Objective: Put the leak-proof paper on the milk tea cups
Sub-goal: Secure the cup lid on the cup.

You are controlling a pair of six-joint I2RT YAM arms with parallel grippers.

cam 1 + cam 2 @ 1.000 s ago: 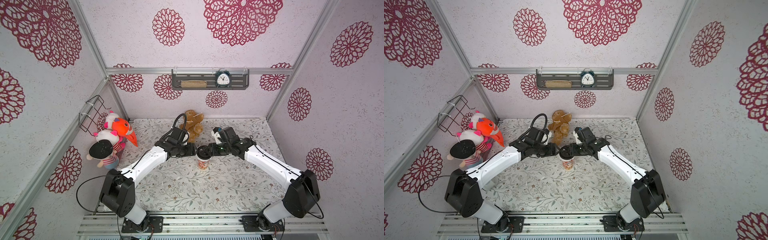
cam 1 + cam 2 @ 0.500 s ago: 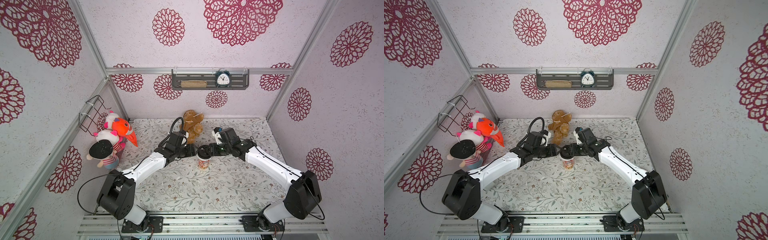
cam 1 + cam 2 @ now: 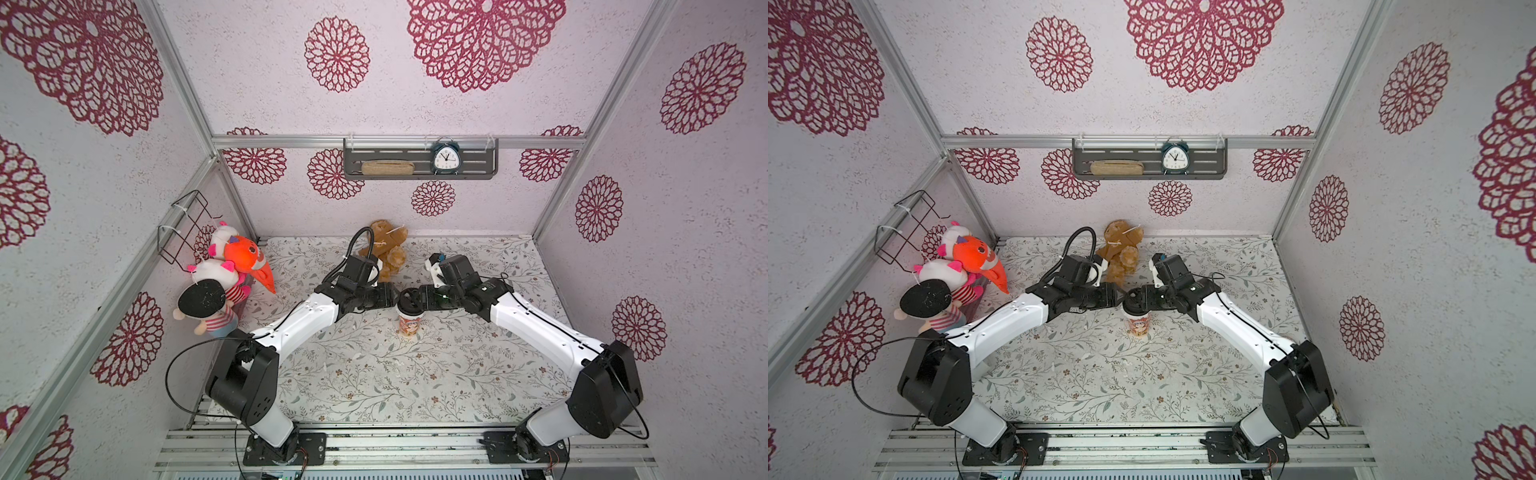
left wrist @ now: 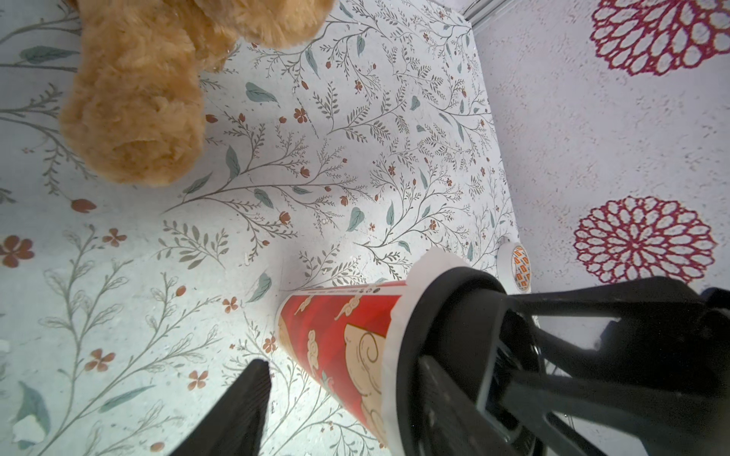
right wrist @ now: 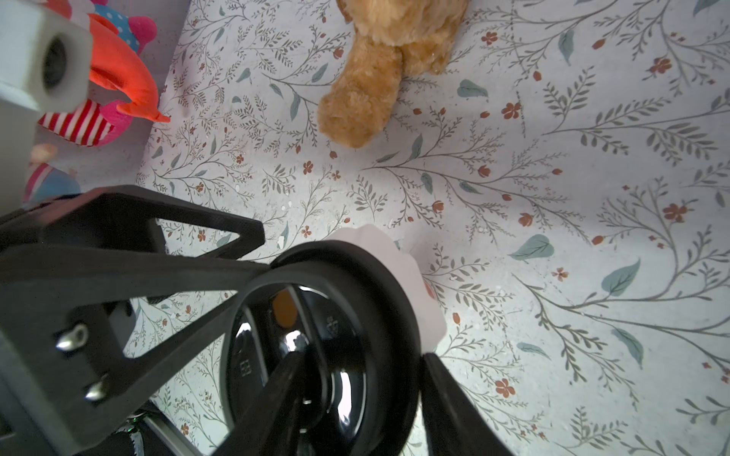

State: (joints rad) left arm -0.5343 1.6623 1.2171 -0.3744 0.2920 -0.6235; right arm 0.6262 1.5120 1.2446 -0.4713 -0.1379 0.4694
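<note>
Left wrist: paper [image 4: 428, 262] beneath black lid [image 4: 448, 331]

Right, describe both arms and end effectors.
Left arm and right arm match: white links, bulky black joints. Black cables loop at both bases; a thick hose arches over the left wrist. Left end effector and right end effector are black; the right's fingers are triangular frames.

Floral-print tabletop [image 3: 374, 374] carried milk tea cup [image 3: 409, 324], upright near middle. Brown plush bear [image 3: 386, 245] sat behind it by back wall. Plush toys [image 3: 224, 274] heaped at left edge. White scraps [image 3: 358, 356] lay before cup.
</note>
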